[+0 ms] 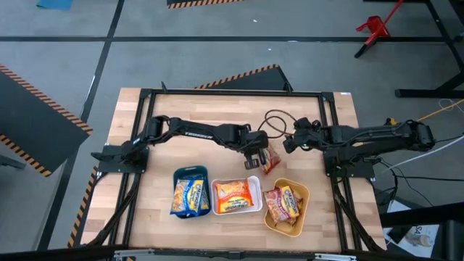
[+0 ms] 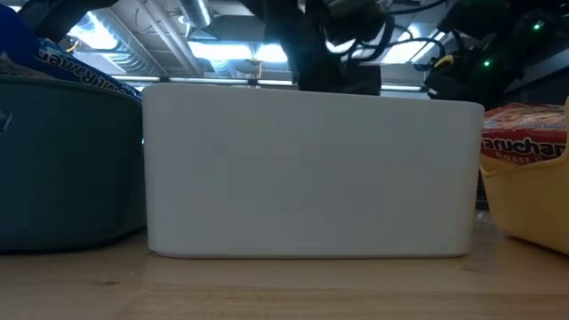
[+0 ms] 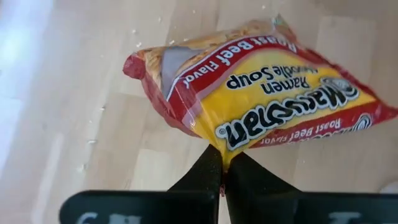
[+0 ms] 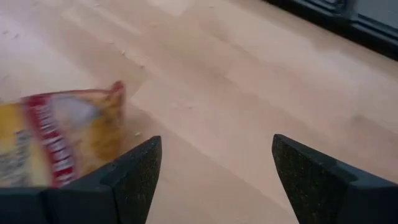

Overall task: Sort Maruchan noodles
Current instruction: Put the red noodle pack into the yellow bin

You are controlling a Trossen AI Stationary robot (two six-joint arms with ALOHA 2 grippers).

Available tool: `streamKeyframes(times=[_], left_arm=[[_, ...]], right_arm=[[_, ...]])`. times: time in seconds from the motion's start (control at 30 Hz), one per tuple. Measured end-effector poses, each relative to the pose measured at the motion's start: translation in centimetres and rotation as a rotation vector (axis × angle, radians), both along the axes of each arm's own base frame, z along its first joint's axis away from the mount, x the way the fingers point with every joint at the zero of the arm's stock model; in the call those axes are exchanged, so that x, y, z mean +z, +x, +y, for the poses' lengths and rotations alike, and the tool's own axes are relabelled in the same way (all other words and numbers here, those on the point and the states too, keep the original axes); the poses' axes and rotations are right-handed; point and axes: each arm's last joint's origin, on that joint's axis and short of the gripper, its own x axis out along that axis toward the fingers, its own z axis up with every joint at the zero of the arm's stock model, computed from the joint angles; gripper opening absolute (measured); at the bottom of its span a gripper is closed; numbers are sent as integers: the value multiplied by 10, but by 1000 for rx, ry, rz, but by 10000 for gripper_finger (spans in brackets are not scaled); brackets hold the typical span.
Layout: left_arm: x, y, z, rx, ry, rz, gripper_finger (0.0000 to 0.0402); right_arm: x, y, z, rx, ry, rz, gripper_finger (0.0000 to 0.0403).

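A dark red Maruchan roast beef packet point(image 3: 261, 93) hangs from my left gripper point(image 3: 222, 171), which is shut on it above the table's middle point(image 1: 270, 161). My right gripper point(image 4: 214, 168) is open just to the right of it point(image 1: 288, 143); the packet's end point(image 4: 68, 134) shows beside its finger. Blue packets point(image 1: 190, 196) lie in the teal tray point(image 1: 190, 172), an orange packet point(image 1: 233, 194) in the white tray point(image 1: 235, 210), and red packets point(image 1: 284, 203) in the orange tray point(image 1: 303, 190). My left gripper pinches the red packet by its edge point(image 3: 219, 149), at the middle of one long side, between both fingertips point(image 3: 208, 168). The packet is lifted clear of the wood, hanging tilted beyond the fingers.
The three trays stand side by side along the table's near edge; in the low view the white tray's wall point(image 2: 311, 178) fills the middle. A black cable point(image 1: 275, 119) loops in the air between my grippers. Bare wood lies left and right of the trays.
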Motion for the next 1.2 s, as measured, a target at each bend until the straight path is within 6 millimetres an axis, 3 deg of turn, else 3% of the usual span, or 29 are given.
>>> streamKeyframes(times=[0.47, 0.8, 1.2], left_arm=[[68, 8, -24, 100, 55, -144, 0], [112, 13, -39, 97, 67, -319, 0], [127, 20, -79, -18, -102, -475, 0]], right_arm=[[31, -43, -33, -118, -82, -117, 294], [39, -61, -45, -109, -106, -130, 294], [39, -66, -52, -113, -148, -72, 294]])
